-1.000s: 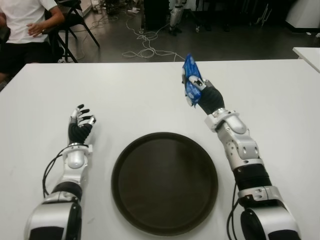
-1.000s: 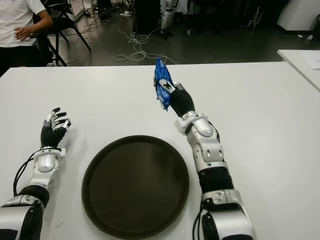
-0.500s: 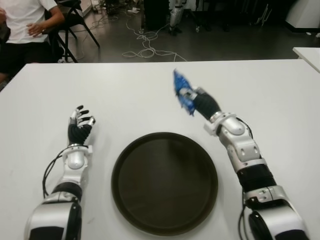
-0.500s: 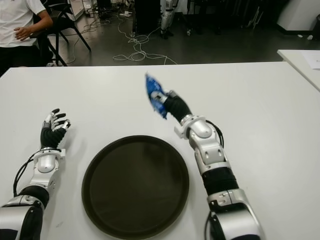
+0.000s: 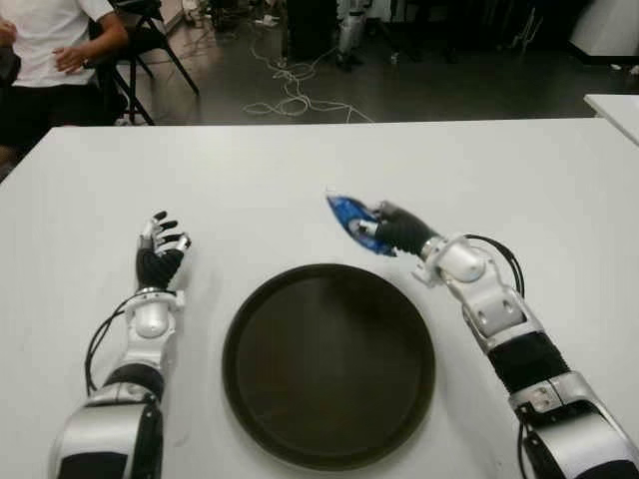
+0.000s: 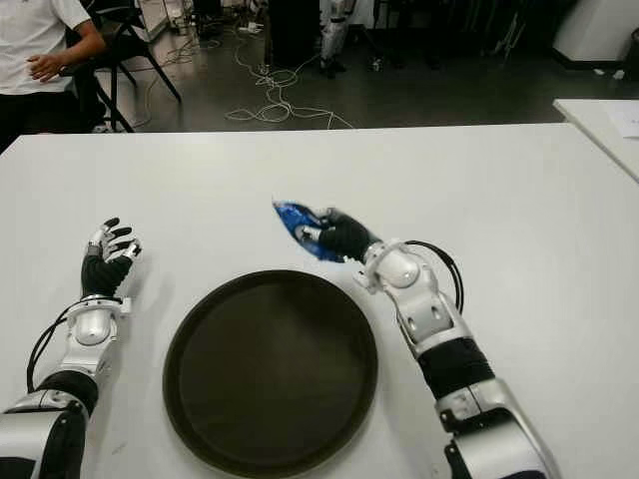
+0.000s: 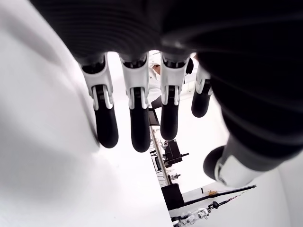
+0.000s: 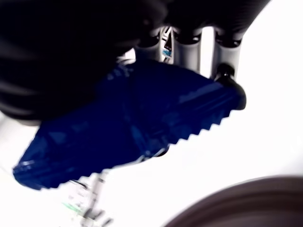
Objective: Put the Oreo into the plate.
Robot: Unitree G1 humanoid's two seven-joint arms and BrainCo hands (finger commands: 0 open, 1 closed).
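Note:
My right hand is shut on a blue Oreo packet, holding it just above the white table behind the far right rim of the round dark plate. The right wrist view shows the crinkled blue packet clamped under the fingers, with the plate's rim close below. The plate has nothing on it. My left hand shows to the left of the plate, fingers spread and holding nothing.
The white table stretches wide around the plate. A person in a white shirt sits beyond the far left corner by a black chair. Cables lie on the floor behind the table. Another white table edges in at right.
My right hand has lowered and swung left toward the plate, tipping the Oreo packet from upright to nearly flat. The left hand has not moved.

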